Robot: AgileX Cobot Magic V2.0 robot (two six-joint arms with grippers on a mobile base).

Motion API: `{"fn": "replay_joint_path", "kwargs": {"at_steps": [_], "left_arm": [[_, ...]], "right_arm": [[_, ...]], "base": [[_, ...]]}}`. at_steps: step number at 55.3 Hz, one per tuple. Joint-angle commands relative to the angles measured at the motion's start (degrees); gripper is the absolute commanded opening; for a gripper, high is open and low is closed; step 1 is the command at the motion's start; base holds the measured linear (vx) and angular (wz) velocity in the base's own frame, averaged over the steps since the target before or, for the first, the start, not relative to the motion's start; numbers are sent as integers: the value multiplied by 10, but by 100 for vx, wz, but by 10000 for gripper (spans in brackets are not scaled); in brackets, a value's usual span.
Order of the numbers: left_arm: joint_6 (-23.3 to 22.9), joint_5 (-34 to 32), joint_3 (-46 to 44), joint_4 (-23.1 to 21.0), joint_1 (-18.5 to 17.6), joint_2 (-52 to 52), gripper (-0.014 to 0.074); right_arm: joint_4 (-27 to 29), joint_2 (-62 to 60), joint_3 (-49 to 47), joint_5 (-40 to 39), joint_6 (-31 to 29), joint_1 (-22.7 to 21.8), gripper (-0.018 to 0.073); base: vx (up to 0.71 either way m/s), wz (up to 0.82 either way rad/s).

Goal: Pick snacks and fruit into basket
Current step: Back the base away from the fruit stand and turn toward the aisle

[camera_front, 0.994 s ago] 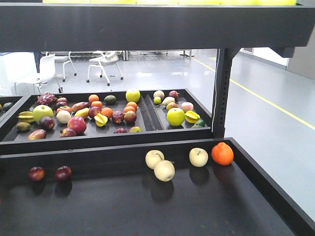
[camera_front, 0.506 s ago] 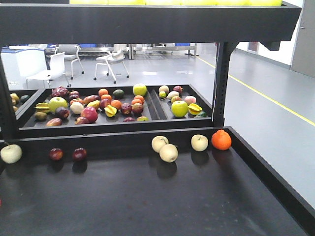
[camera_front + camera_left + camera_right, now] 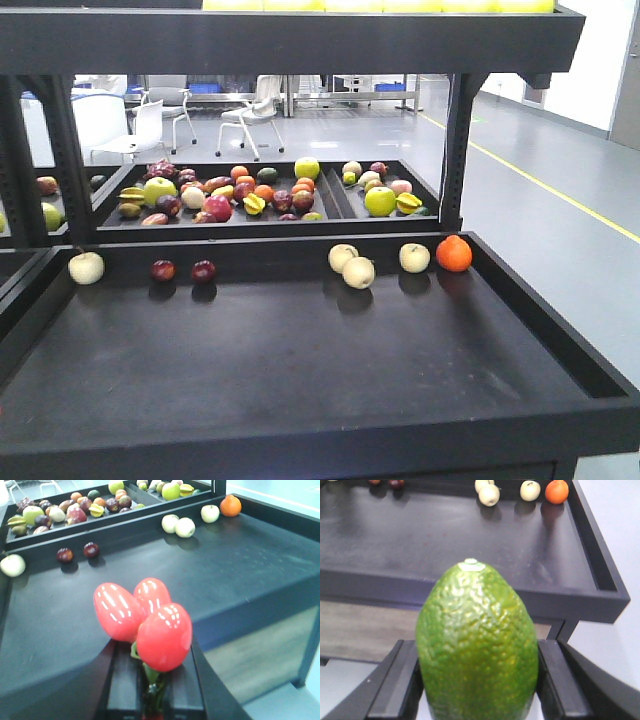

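No legible text or labels anywhere.

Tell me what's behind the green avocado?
Behind the avocado lies the black tray, with pale fruits and an orange at its far wall. Part of the tray's front is covered.

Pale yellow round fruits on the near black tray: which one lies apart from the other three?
The pale yellow fruit at the far left, beside two small dark red fruits. The other three sit grouped near the round orange fruit.

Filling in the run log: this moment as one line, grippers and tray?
left gripper: shut on red fruit cluster | right gripper: shut on avocado | black tray: four pale fruits, two dark red fruits, one orange
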Motion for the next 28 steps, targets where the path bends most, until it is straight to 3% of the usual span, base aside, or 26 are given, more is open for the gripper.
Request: {"fn": "replay_joint_path", "kwargs": {"at_steps": [1,28], "left_arm": [[-3,-36,-18,-10,-2,-2,0],[-3,-36,-18,-10,-2,-2,0]], "right_arm": [[-23,1,-16,-41,0,-2,-8],[-23,1,-16,-42,0,-2,-8]], "base": [[-40,7],[-39,3]]}}
